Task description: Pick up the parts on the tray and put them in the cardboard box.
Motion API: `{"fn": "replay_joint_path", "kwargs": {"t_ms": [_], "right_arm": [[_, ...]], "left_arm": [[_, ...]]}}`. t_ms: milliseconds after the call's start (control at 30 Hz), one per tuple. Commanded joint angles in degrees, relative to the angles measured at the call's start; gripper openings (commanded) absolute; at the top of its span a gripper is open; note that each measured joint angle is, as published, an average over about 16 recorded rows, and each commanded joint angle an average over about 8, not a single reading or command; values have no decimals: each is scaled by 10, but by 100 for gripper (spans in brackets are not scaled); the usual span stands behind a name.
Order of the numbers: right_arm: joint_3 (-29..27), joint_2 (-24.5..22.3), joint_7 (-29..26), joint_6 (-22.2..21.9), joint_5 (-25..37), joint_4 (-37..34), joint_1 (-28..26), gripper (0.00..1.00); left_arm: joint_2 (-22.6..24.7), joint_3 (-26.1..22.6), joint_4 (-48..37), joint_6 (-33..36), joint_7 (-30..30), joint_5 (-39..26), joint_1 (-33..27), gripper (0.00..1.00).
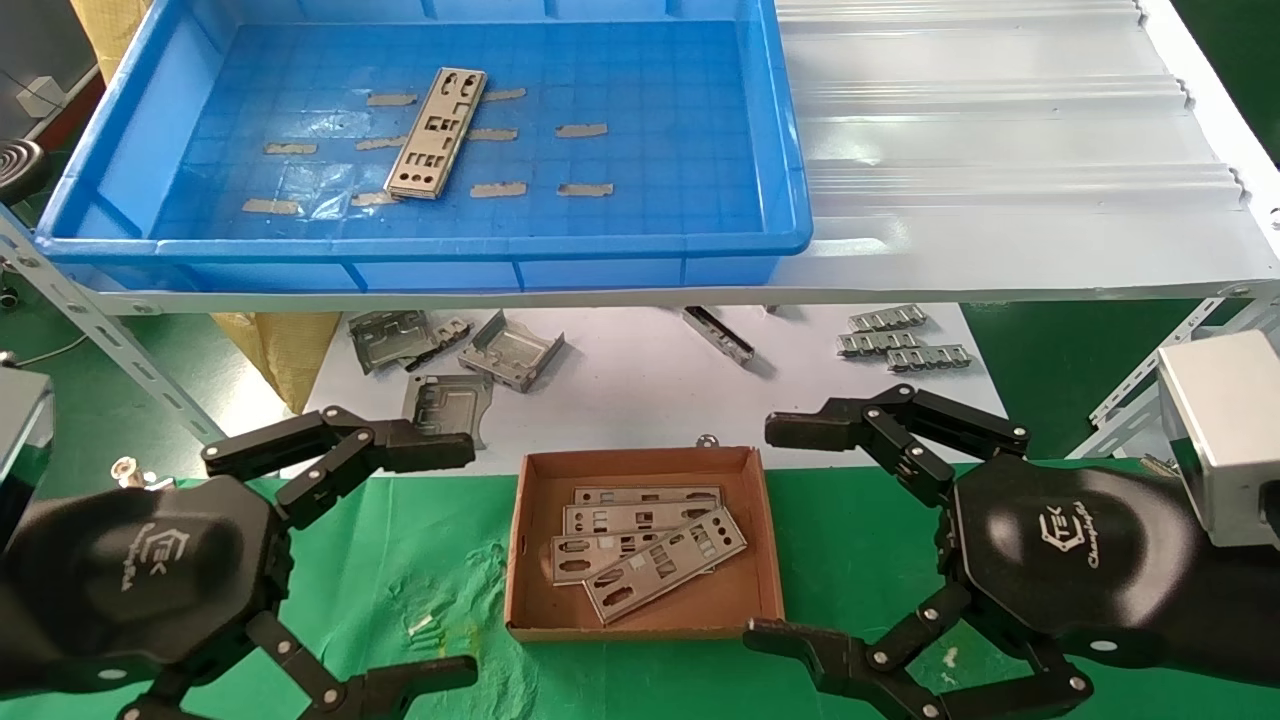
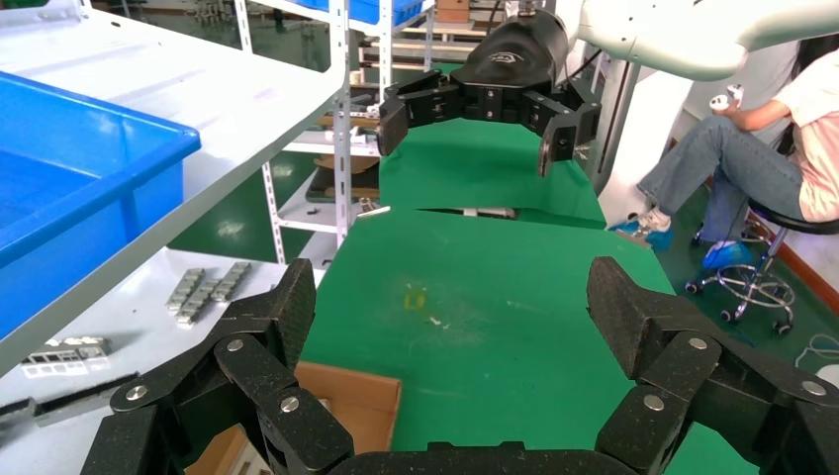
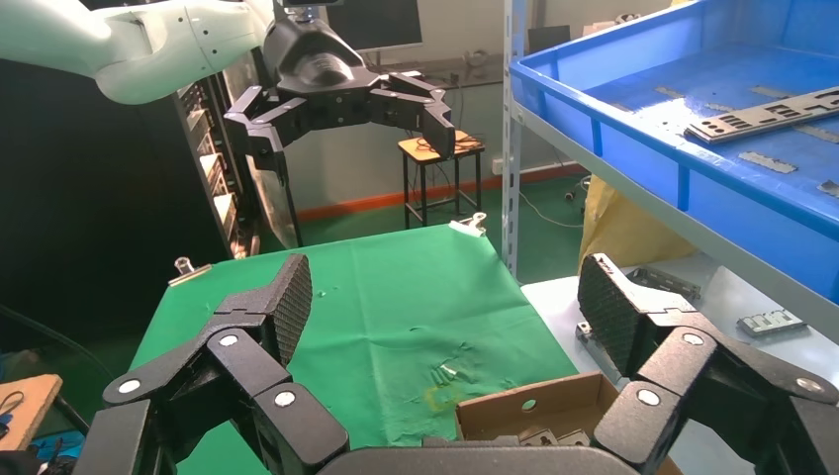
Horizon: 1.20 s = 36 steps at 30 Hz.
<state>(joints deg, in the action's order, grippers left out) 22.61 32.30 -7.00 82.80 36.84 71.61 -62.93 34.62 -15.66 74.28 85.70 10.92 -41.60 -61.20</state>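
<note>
Head view shows one part [image 1: 436, 133] left on the tray [image 1: 120, 150], lying flat on the grid floor among tape scraps [image 1: 581, 130], left of the tray's middle. Its long axis runs nearly front to back, leaning slightly toward the right at the far end. The left gripper [image 1: 400, 560] hangs low over the green cloth [image 1: 420, 560] with jaws spread wide and nothing between them; the right gripper [image 1: 790, 530] mirrors it on the other side, equally open and empty. The cardboard box [image 1: 520, 540] sits between the two, already holding what looks like four plates [image 1: 650, 555] overlapping, though the exact count is hard to make out.

The remaining part lies up and ahead of both grippers, on the shelf level above them, and sits more toward the left arm's side, so that arm seems the nearer one for the reach. A grasp would likely close across the plate's narrow width.

Standing between gripper and part are the tray's raised front rim and the shelf edge [image 1: 600, 295]. Below the shelf, grey brackets [image 1: 510, 352] and ridged strips [image 1: 905, 343] lie on the white sheet, well apart from the box.
</note>
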Motion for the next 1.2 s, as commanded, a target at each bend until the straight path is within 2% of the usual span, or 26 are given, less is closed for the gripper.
{"fn": "replay_joint_path", "kwargs": {"t_ms": [33,1200], "right_arm": [[0,0,0,0,0,0,0,100],[0,0,0,0,0,0,0,100]], "left_arm": [[1,-1,-2,0,-1,0,-1,100],[5,-5,-10,0,-3,-3,-5,100]]}}
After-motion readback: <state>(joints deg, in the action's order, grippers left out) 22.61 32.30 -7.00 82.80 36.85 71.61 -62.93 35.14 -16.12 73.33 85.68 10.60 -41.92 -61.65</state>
